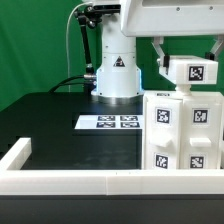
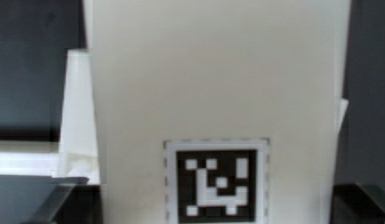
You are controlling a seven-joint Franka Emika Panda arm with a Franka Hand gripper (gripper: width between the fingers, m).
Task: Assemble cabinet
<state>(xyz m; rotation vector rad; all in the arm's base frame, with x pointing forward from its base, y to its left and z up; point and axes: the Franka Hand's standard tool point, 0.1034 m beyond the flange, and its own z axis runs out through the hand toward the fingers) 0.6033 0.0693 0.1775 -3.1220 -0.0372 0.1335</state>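
Note:
The white cabinet body (image 1: pixel 185 135) stands on the black table at the exterior view's right, with several black-and-white tags on its front. My gripper (image 1: pixel 188 60) hangs right over it, shut on a small white tagged block (image 1: pixel 190 71), which sits just above the body's top edge. I cannot tell whether block and body touch. In the wrist view the block (image 2: pixel 207 90) fills most of the picture, its tag (image 2: pixel 215 185) facing the camera. My gripper (image 2: pixel 210 208) holds the block, with a dark fingertip (image 2: pixel 25 203) at its side.
The marker board (image 1: pixel 118 122) lies flat in front of the robot base (image 1: pixel 113 75). A long white rail (image 1: pixel 90 181) runs along the table's front edge and turns up the exterior view's left side (image 1: pixel 14 156).

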